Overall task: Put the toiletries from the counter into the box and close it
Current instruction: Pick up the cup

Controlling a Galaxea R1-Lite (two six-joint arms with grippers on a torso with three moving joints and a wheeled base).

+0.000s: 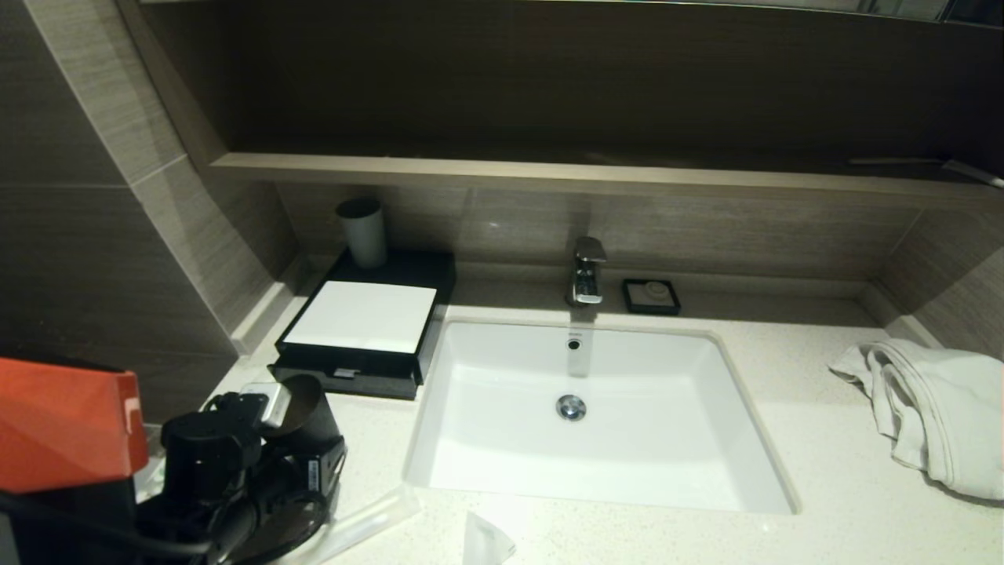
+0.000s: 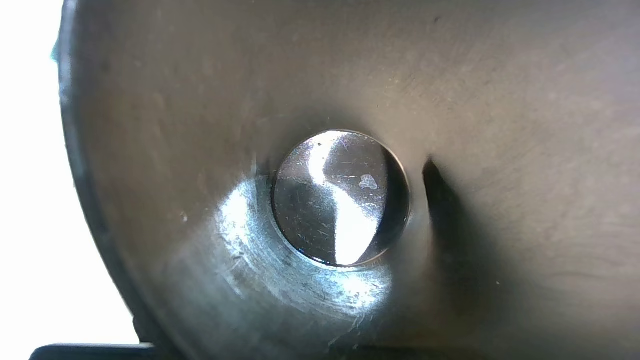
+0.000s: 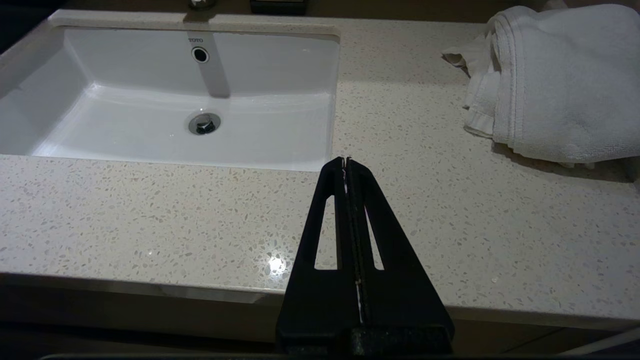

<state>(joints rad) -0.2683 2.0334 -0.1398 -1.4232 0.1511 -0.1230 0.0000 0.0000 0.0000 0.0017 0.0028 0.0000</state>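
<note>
Left gripper [image 1: 271,428] is sitting low at the near left corner of the counter [image 1: 823,502], up against a dark grey cup [image 1: 310,408]. The left wrist camera is looking straight into that cup [image 2: 350,75], down onto its shiny round bottom [image 2: 340,197]. Whether this gripper is open or clamping the cup: cannot tell.

Toiletries relative to the left gripper:
- A long translucent packet [image 1: 369,518] is lying just beside it, on its sink side and slightly nearer the counter's front edge.
- A short white pouch [image 1: 482,541] is lying further out on that same side, at the front edge, apart from the gripper.

The black box [image 1: 365,318] is standing beyond the left gripper, toward the back wall, near it but not touching. Its white top panel is facing up and its drawer front [image 1: 345,377] is projecting a little toward the gripper. A second grey cup [image 1: 362,231] is standing upright on the box's rear part.

Right gripper [image 3: 346,161] is hanging over the front part of the counter with its fingers pressed together, empty. The sink [image 3: 150,135] is lying ahead of it to one side, and a crumpled white towel [image 3: 550,75] is lying ahead to the other.

Surface and room: the speckled off-white stone top is carrying a white sunken sink [image 1: 627,471], a chrome faucet [image 1: 587,271] and a small black soap dish [image 1: 651,297] behind it. A wooden shelf [image 1: 549,171] is running along brown tiled walls.
</note>
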